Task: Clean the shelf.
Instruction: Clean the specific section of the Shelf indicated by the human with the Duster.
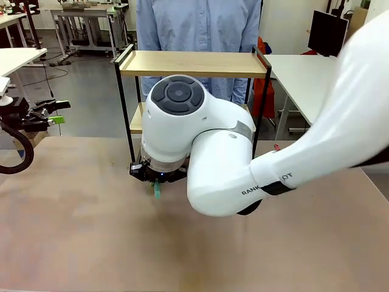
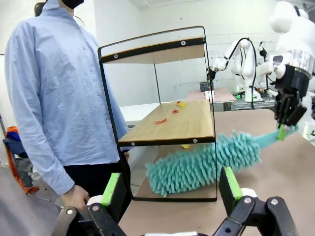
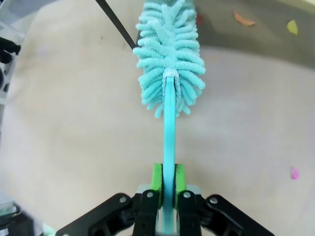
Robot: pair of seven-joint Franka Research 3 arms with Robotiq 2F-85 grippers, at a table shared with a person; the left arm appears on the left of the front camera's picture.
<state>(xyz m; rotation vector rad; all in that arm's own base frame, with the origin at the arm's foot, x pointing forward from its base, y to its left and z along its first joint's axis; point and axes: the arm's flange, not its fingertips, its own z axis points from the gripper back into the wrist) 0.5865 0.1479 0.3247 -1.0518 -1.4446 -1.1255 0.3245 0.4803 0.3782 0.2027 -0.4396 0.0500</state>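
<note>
At 9 o'clock in the front view, the left gripper [image 1: 55,113] waits with its jaws wide apart and nothing between them. The shelf [image 1: 188,62] stands at 12 o'clock on the tan table [image 1: 73,231], just in front of the person [image 1: 197,24]. It has two smooth pale wooden boards in a thin black metal frame. I judge it stiff but light, so a hard push may slide it; a frame post is the place to steady it. Red and yellow scraps [image 2: 160,121] lie on the lower board. The teal duster [image 3: 167,64] has a soft, fluffy head and a thin, rigid plastic handle, probably slippery. The right gripper [image 3: 167,179] is closed tightly on this handle near its end, and the head points to 12 o'clock, toward the shelf.
</note>
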